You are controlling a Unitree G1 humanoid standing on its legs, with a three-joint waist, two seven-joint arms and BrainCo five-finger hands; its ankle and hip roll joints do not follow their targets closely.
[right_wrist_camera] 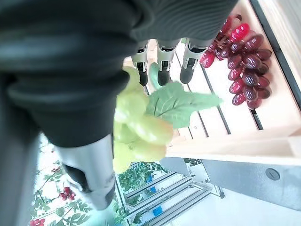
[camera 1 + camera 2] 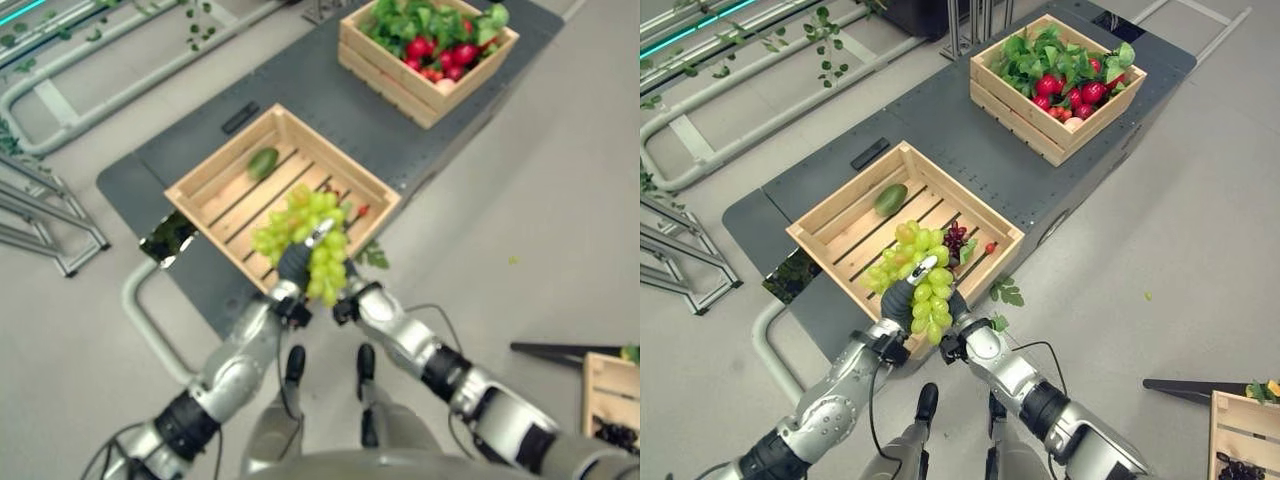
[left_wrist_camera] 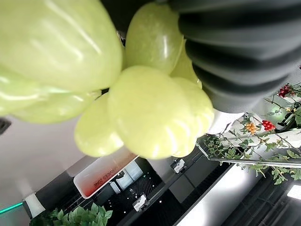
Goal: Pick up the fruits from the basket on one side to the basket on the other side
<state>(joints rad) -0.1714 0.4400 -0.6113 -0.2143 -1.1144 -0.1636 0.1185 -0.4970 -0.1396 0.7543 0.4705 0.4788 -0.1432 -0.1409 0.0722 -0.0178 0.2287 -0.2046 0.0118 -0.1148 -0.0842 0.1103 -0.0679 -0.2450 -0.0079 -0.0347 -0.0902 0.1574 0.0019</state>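
A big bunch of green grapes (image 2: 915,262) hangs over the near rim of the near wooden crate (image 2: 830,222). My left hand (image 2: 898,300) is under the bunch, with a finger curled over its top. My right hand (image 2: 958,306) rests against the bunch's right side. Its fingers (image 1: 162,70) reach straight out over the crate's slats, and the grapes (image 1: 136,125) and a leaf sit above the fingers. In the left wrist view the grapes (image 3: 141,108) press right against the hand's cover. Inside the crate lie a green oval fruit (image 2: 890,199), dark red grapes (image 2: 955,238) and a small red fruit (image 2: 990,247).
Both crates stand on a dark grey platform (image 2: 940,130). The far crate (image 2: 1020,105) holds leafy greens and red fruits. A third crate (image 2: 1240,440) with dark fruit sits on a black-legged stand at the lower right. Metal rails and frames line the left side.
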